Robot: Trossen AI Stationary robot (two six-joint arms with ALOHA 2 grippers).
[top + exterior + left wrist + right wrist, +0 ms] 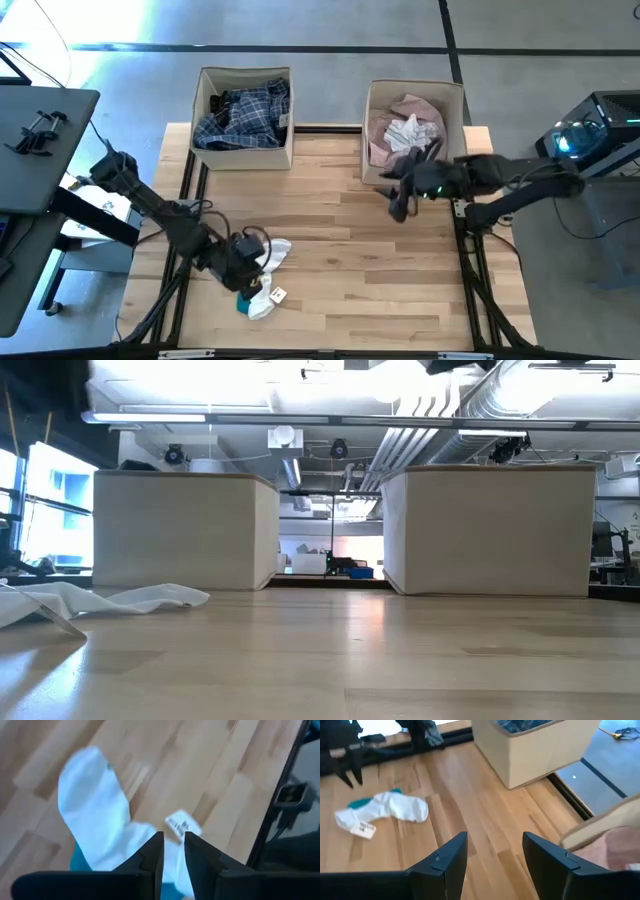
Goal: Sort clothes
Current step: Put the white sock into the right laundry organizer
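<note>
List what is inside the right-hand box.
The right box holds a pale pink shirt with a crumpled white piece on top. The right gripper, open, hangs by its front wall. Anything beneath the pink shirt is covered.

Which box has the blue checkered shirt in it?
The left box, nearer the left arm, holds the blue-white plaid shirt. The right box holds pale pink shirt fabric instead.

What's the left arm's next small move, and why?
Probably lower the left end effector onto the white and teal socks and close. In the left wrist view its fingers stand narrowly apart well above the fabric, holding nothing, and the socks are the only garment lying on the table.
</note>
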